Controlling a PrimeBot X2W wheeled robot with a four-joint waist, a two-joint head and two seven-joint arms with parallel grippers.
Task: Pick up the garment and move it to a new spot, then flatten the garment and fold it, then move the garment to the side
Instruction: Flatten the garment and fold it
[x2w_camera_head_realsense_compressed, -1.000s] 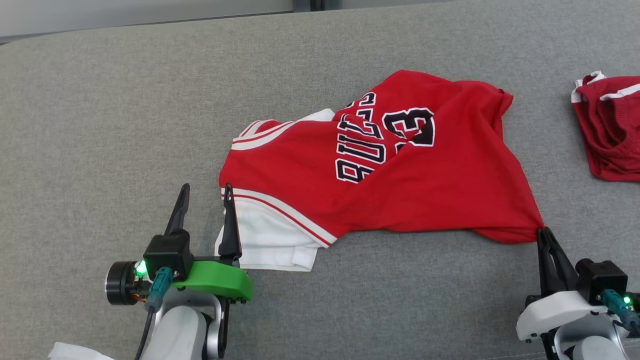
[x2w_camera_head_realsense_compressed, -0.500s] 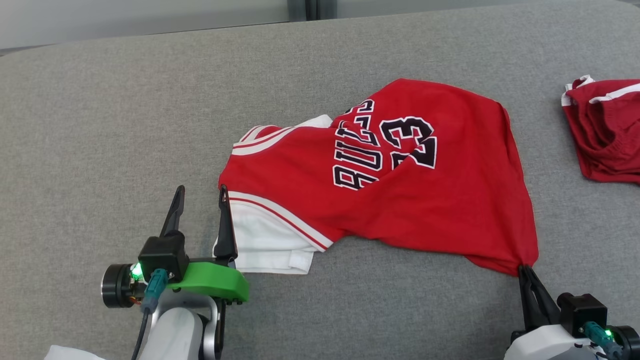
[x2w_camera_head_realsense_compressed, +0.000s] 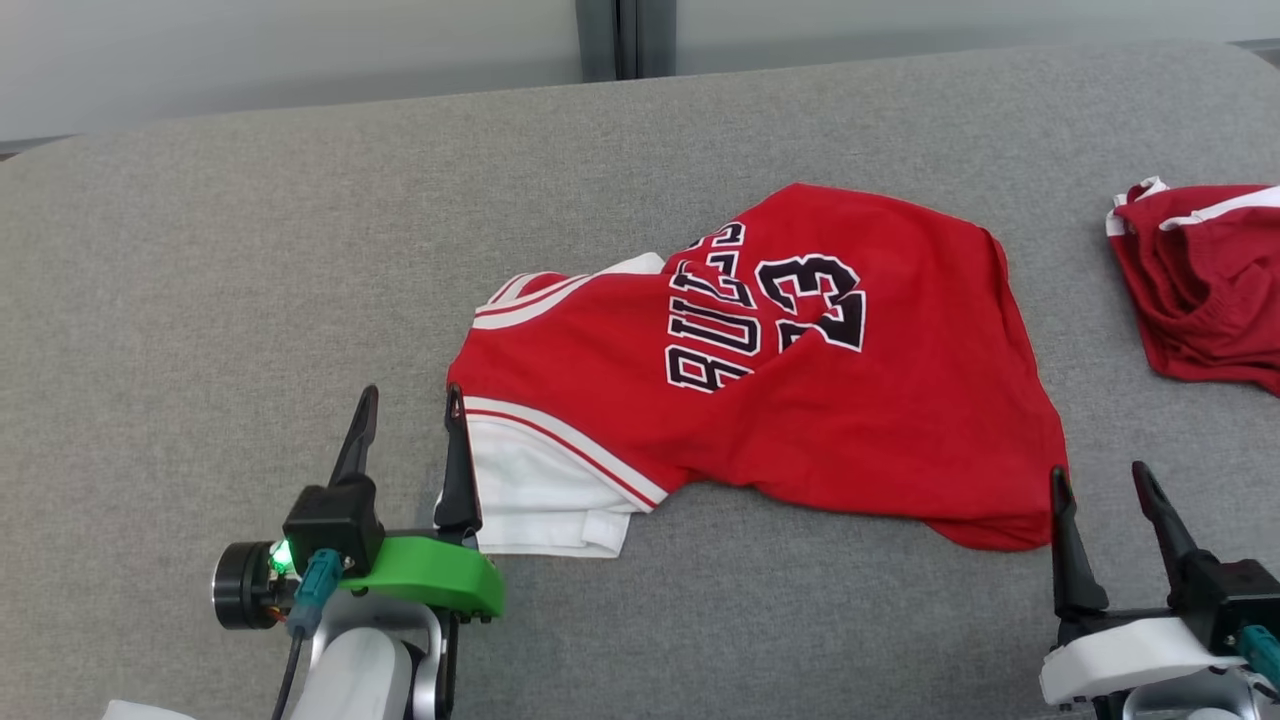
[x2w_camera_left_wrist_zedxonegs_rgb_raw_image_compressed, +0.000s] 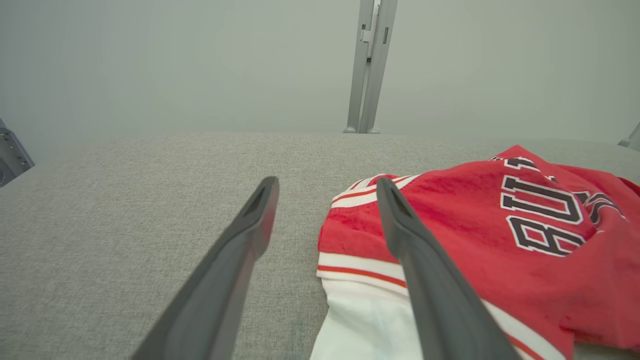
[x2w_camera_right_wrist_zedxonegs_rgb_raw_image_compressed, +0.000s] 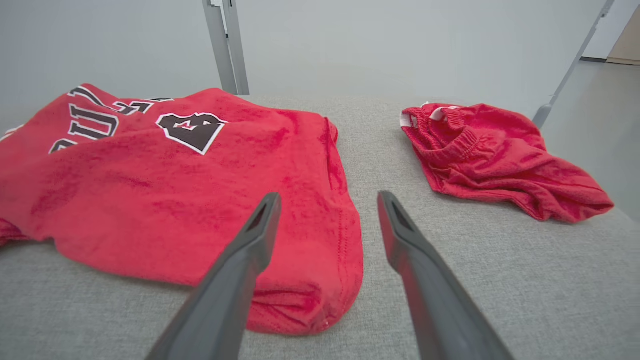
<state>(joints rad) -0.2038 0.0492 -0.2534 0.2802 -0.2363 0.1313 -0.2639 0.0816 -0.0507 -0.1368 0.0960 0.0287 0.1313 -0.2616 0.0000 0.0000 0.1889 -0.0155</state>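
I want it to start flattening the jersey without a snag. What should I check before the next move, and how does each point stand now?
1. Right gripper open, not pinching the jersey: ok.
2. Left gripper open: ok.
3. Left gripper clear of the white fabric at the jersey's left end: cannot tell; one finger overlaps its edge in the head view.
4. Jersey lying flat: not ok; its near right corner is bunched and the white fabric sticks out from under it.
5. Jersey apart from the red shorts: ok; bare grey surface lies between them.
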